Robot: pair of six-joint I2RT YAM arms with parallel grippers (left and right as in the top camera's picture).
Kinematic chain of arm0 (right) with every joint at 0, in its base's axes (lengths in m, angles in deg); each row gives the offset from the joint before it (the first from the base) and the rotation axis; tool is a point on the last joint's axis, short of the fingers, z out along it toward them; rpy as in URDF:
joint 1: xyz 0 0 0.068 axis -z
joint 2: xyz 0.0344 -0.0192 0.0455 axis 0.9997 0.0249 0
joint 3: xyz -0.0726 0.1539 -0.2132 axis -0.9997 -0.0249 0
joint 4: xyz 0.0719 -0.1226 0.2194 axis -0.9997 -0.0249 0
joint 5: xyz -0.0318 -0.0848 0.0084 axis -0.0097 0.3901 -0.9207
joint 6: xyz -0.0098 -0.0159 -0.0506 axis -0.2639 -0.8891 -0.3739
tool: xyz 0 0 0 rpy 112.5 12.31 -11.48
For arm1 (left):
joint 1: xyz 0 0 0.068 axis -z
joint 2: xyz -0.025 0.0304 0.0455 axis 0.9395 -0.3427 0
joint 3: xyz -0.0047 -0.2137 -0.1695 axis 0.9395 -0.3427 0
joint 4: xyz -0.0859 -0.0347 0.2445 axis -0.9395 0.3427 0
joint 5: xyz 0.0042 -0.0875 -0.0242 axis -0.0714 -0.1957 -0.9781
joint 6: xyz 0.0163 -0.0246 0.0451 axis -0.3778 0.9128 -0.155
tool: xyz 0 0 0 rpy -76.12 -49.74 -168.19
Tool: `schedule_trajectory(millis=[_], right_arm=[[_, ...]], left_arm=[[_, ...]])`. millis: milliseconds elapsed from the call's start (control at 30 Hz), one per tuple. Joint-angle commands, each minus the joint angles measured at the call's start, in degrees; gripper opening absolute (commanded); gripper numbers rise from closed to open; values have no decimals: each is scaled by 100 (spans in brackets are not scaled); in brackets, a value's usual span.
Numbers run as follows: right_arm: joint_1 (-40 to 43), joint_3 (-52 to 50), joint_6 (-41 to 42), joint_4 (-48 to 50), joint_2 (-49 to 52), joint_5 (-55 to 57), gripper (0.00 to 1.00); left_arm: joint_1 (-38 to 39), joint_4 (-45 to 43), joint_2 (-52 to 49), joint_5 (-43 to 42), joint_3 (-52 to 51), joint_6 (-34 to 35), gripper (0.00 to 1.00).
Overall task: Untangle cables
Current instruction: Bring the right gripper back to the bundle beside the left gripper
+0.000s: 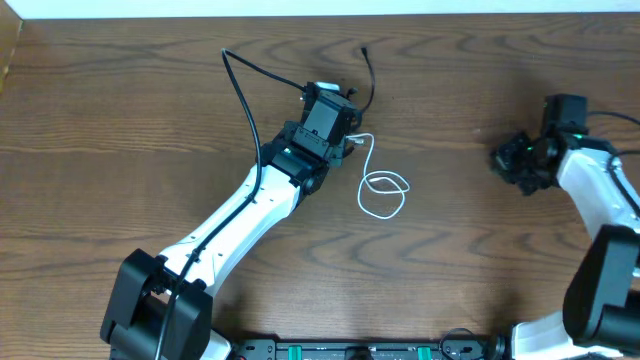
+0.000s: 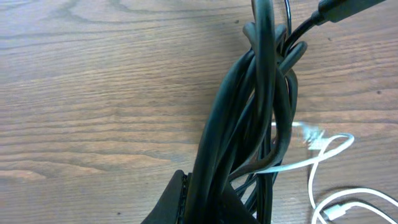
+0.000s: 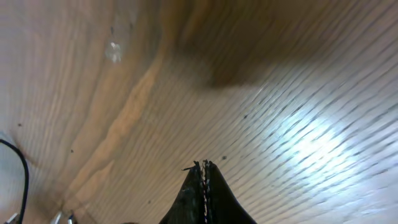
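My left jaws sit in the upper centre of the overhead frame, clamped on the tangled bundle of black cables (image 2: 239, 124). In the left wrist view that bundle runs from bottom centre to the top edge, its strands twisted round each other. The white cable (image 1: 383, 190) lies in loose loops on the desk (image 1: 120, 130), just to the lower right of those jaws, with one stretch passing into the black bundle. My right jaws are at the right of the frame, pressed shut tip to tip, well apart from the cables.
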Motion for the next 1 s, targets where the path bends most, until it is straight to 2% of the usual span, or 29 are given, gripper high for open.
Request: schedule_trajectory(millis=[0,33,67,100,133,233,333,500,600,667,833,967], right_arm=[[96,9,-876,39,-144,-750,1],[85,9,-970,70,-144,-1272,2],[55,7,-997,79,-140,-1786,13],[-2,7,-997,96,-131,-2262,31],[-146,7,-994,157,-131,-2981,44],[-542,7,-813,323,-131,-3652,45],[-1145,7,-236,686,-131,-3692,47],[-1921,7,315,1488,-131,-3442,52],[-2192,7,778,1626,-111,-3064,48],[-2430,7,1502,1764,-31,-2935,45],[-2568,7,2122,1963,4,-2586,39],[-2573,7,2247,1996,9,-2474,39]], left_arm=[[-9,-2,184,247,35,-66,8],[-9,0,184,188,35,-66,8],[-9,0,184,66,35,-68,8],[-9,0,184,-133,35,-70,8],[-9,-15,184,-511,35,-63,8],[-9,-48,184,-1012,35,50,8],[-9,-57,184,-1250,35,549,8],[-9,-66,184,-1377,35,704,7],[-9,-76,184,-1650,35,704,8],[-9,-87,184,-1716,35,706,8],[-9,-85,184,-1716,35,704,8],[-9,-85,184,-1716,35,704,7]])
